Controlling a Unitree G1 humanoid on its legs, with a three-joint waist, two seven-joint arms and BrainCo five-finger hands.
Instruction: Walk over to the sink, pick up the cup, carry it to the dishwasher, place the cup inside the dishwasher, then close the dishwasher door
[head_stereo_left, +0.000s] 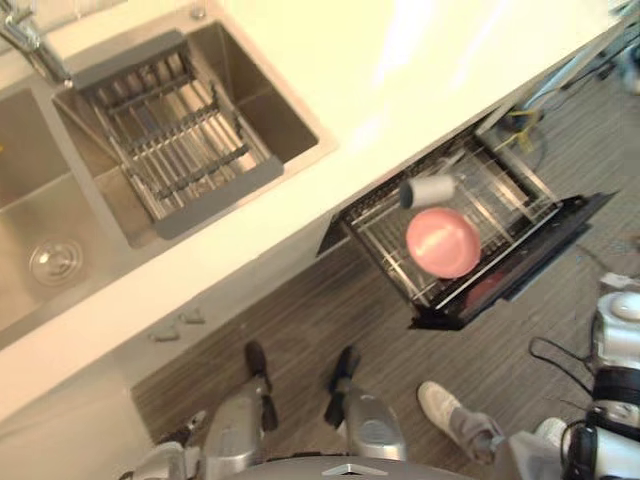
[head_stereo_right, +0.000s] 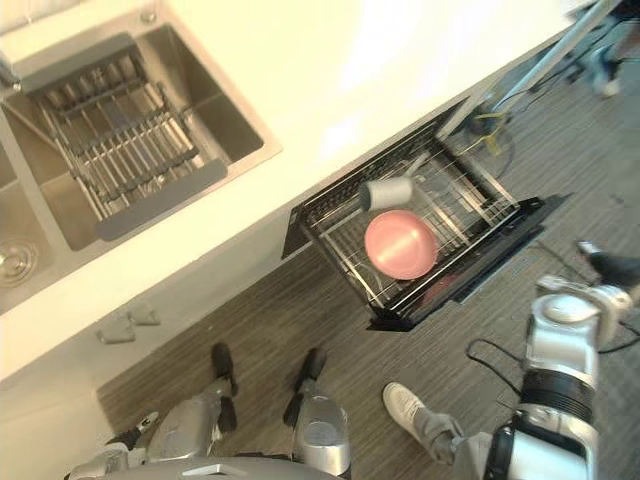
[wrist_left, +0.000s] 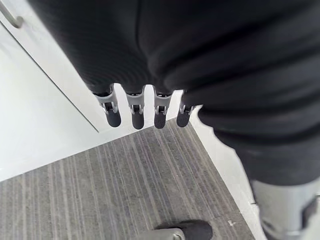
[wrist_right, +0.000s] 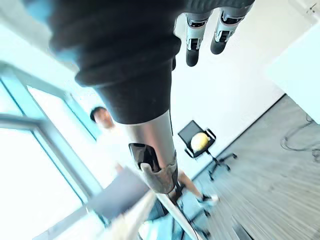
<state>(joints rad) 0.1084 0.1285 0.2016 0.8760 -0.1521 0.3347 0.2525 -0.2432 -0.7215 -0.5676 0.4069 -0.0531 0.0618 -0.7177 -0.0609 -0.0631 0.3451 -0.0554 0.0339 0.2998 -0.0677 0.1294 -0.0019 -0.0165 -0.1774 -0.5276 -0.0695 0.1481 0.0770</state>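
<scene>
Cup (head_stereo_left: 430, 190): pale, lying on its side in the wire rack (head_stereo_left: 500, 190) of the dishwasher (head_stereo_left: 540, 255), towards the back edge of the rack. A round pink plate (head_stereo_left: 442, 243) lies just beside it in the same rack; cannot tell whether the two touch

Dishwasher: open, rack and dark front panel pulled out from under the table (head_stereo_left: 400, 70), over the striped grey floor (head_stereo_left: 330, 320)

Left robot hand (wrist_left: 136, 112): fingers straight and side by side, relaxed, nothing between them. It hangs above the floor next to a white cabinet front (wrist_left: 45, 115)

Right robot hand (wrist_right: 194, 47): the fingertips that show are straight and hold nothing, well apart from the dishwasher. Past it, blurred, a person (wrist_right: 107, 135) and an office chair (wrist_right: 197, 137)

Sink (head_stereo_left: 40, 200): steel, set in the table on the robot's left, with a grey-framed drying rack (head_stereo_left: 170, 140) across one basin and a faucet (head_stereo_left: 30, 45) behind

A person's white shoe (head_stereo_left: 440, 402) is on the floor near the open dishwasher
</scene>
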